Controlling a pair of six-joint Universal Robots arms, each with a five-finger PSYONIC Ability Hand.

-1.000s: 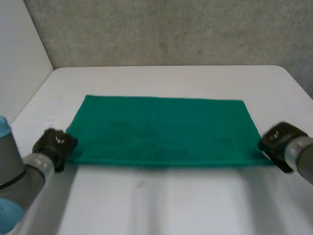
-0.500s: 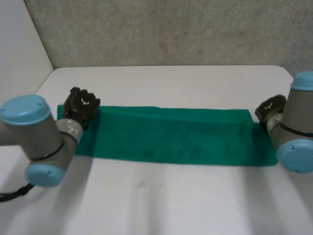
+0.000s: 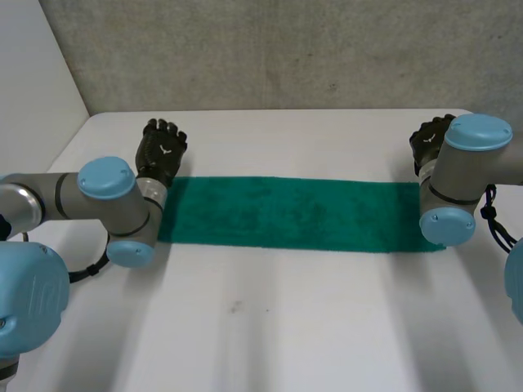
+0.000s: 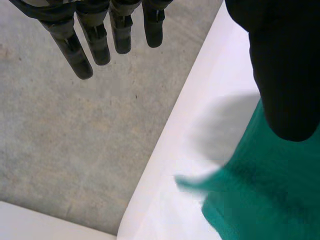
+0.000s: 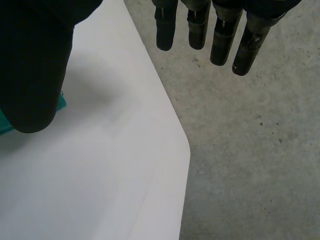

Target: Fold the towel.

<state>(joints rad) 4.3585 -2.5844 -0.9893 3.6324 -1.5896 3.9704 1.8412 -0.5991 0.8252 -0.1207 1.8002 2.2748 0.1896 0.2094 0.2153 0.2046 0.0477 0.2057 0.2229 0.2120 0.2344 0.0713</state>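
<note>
A green towel (image 3: 286, 214) lies folded into a long narrow strip across the white table (image 3: 270, 327). My left hand (image 3: 161, 152) hovers just beyond the strip's far left corner, fingers (image 4: 82, 47) straight and apart from the thumb, holding nothing. A loose corner of the towel (image 4: 260, 190) lies below that thumb. My right hand (image 3: 428, 139) is past the far right corner, open too, its fingers (image 5: 220, 40) straight over the table's edge. A sliver of the towel (image 5: 61, 102) peeks out beside its thumb.
The table's far edge (image 3: 278, 111) runs close behind both hands, with a grey concrete wall (image 3: 278, 49) beyond it. My arms' wrists hover over the two ends of the strip.
Both hands carried the near edge of the towel over to the far edge, halving it into a strip. They have since let go and opened, ending beyond the far corners.
</note>
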